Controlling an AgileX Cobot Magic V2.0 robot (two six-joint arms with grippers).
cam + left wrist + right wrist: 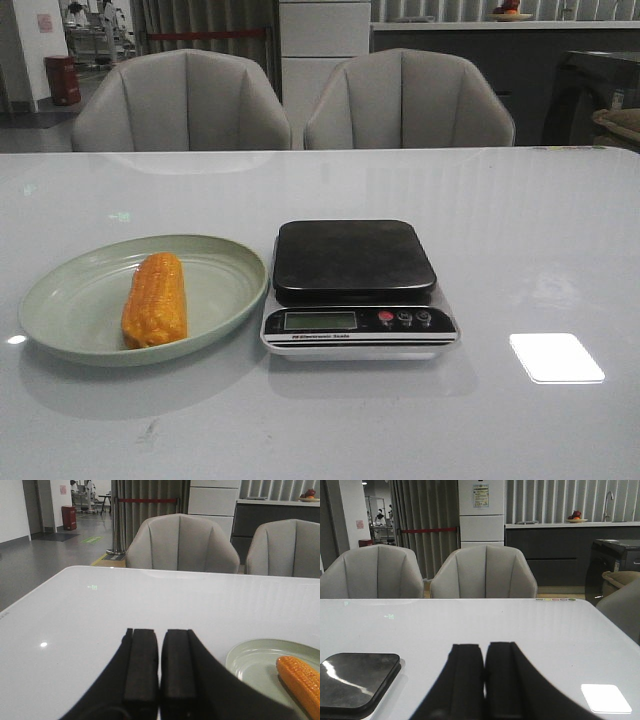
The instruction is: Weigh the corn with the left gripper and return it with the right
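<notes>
Glossy white worktop (520, 250) runs wide and bare to the right of the scale (357, 288) and in front of it; its far edge meets two grey chairs (180, 100), and the near-right part carries only a bright rectangular reflection; the pale green plate (70, 300) sits on the left side with its right rim just beside the scale's left edge, a narrow gap between them; the scale's dark platform is bare, its display and three buttons facing the near edge; the corn (156, 298) lies in the plate, lengthwise toward the far edge, slightly right of the plate's middle, orange-yellow with tight rows of kernels, husk-free, shorter than the plate is wide; neither arm shows in the front view; in the left wrist view the left gripper (160, 672) has its black fingers (141, 665) pressed together, holding nothing, above bare worktop with the plate and corn off to one side; in the right wrist view the right gripper (485, 680) likewise has its fingers pressed together, with the scale platform near one side
</notes>
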